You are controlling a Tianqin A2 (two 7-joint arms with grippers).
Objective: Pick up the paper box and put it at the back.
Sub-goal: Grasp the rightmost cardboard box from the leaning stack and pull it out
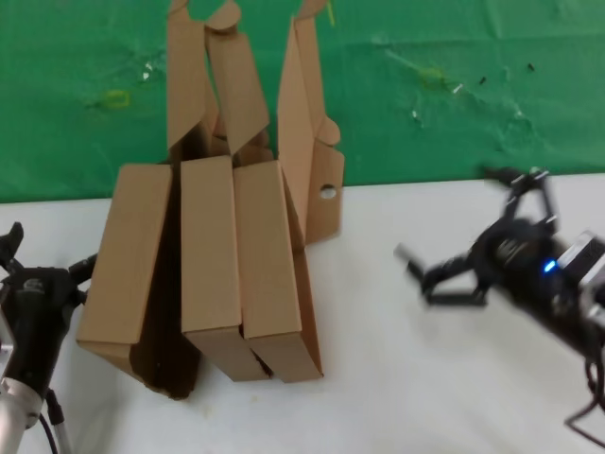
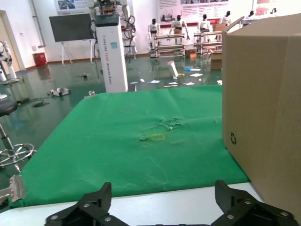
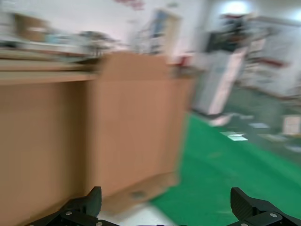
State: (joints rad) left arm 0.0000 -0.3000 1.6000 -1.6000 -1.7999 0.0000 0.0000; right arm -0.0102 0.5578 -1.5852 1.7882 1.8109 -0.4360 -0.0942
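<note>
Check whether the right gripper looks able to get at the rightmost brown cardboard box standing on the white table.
Probably yes. The right gripper is open and faces the rightmost brown cardboard box, with only bare white table between them. The box's raised lid stands farther back, out of the way.

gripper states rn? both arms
Left gripper: open, empty, raised at the table's left beside the boxes.
Right gripper: open, empty, over the table right of the boxes.
</note>
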